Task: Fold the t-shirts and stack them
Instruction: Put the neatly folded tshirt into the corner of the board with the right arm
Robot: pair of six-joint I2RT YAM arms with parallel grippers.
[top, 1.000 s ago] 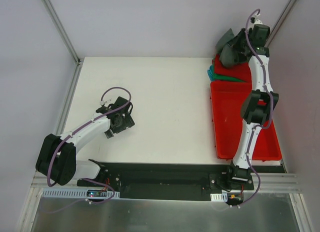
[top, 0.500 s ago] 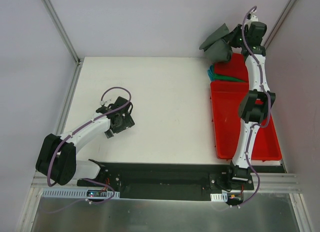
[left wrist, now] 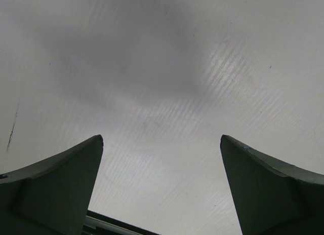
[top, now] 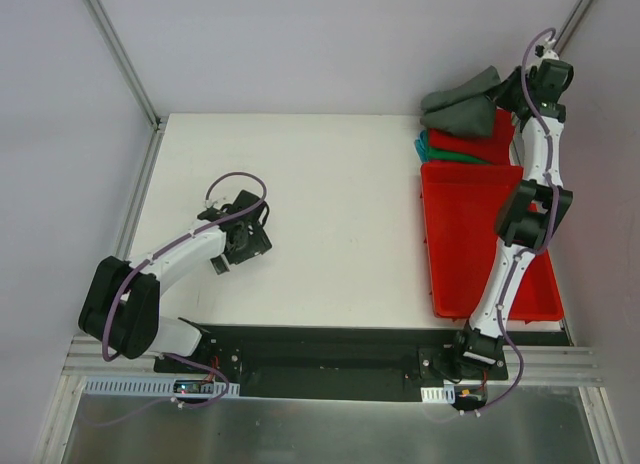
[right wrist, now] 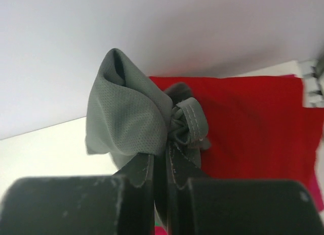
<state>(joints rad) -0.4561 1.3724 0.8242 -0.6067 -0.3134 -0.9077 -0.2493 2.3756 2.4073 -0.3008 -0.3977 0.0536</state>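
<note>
Grey t-shirt (right wrist: 126, 118), clamped in right end effector (right wrist: 163, 161), shows stitching (right wrist: 195, 116) wrist-side only.

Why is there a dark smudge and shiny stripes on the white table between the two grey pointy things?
Left wrist view: the smudge is a soft shadow on the table; the stripes are light glaring off its ridged surface. Right wrist view: the grey t-shirt is sharp, the jaws nearest the lens slightly blurred.

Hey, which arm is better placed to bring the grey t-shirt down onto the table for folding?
Right. The right tool is shut on the grey t-shirt, bunched and lifted above the red t-shirt. The left tool is open over the table, holding nothing.
</note>
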